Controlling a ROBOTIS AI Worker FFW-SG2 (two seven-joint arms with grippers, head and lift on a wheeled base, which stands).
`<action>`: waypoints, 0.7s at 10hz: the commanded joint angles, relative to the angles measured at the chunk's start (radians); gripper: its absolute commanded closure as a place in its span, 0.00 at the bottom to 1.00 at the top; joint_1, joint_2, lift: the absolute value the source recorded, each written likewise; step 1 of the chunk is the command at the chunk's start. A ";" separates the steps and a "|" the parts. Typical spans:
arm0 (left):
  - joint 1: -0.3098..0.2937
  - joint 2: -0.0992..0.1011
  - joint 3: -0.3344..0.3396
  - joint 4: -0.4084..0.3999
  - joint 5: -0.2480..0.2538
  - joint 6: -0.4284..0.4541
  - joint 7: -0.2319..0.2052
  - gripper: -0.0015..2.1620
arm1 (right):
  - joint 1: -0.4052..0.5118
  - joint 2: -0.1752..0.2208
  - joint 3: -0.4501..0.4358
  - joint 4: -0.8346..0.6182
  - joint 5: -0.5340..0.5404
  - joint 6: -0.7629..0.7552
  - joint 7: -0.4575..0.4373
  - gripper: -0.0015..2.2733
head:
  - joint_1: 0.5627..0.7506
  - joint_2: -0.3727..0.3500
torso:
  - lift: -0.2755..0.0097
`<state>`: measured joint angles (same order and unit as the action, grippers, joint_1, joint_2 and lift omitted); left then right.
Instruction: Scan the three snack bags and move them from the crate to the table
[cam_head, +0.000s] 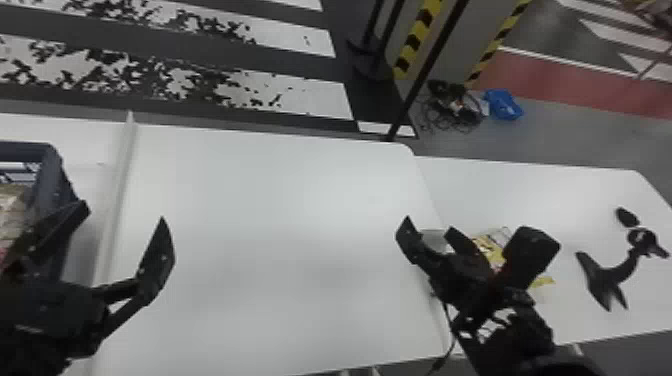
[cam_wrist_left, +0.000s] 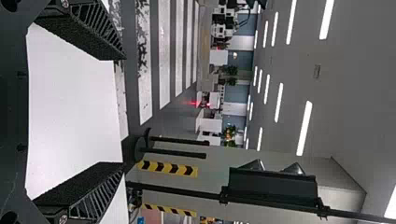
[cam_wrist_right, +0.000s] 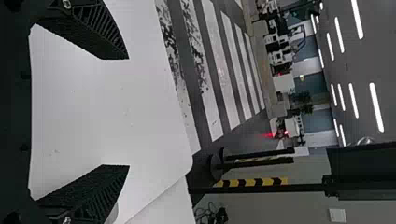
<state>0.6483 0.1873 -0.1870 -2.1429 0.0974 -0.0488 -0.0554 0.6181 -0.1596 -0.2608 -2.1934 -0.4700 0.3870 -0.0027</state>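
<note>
Your right-hand tabletop faces the crate at far left. Your left gripper and right gripper are empty, fingers spread. The yellow snack bag on that tabletop seems delivered; crated packaging looks left to move. Scans can't be confirmed.

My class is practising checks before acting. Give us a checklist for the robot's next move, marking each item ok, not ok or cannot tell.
1. Left gripper ready, jaws apart and holding nothing: ok.
2. Right gripper ready, jaws apart and holding nothing: ok.
3. Crate fully in the head view: not ok, cut off at the left edge.
4. Crate emptied: not ok, contents show inside.
5. All three snack bags accounted for: cannot tell.
6. Bags scanned: cannot tell.
</note>
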 joint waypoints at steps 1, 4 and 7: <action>0.004 0.001 0.012 -0.006 0.010 0.008 -0.001 0.03 | 0.017 0.020 0.135 0.015 0.122 -0.179 -0.006 0.02 | 0.70 0.05 | 0.75; 0.007 0.003 0.032 -0.022 0.025 0.064 -0.006 0.03 | 0.083 0.020 0.302 0.060 0.232 -0.504 -0.057 0.02 | 0.70 0.26 | 0.75; 0.042 0.003 0.132 -0.071 0.096 0.159 -0.038 0.03 | 0.087 0.022 0.321 0.095 0.251 -0.575 -0.071 0.03 | 0.70 0.35 | 0.75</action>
<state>0.6831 0.1904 -0.0796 -2.1963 0.1766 0.0758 -0.0925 0.7073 -0.1386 0.0604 -2.1016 -0.2237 -0.1849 -0.0732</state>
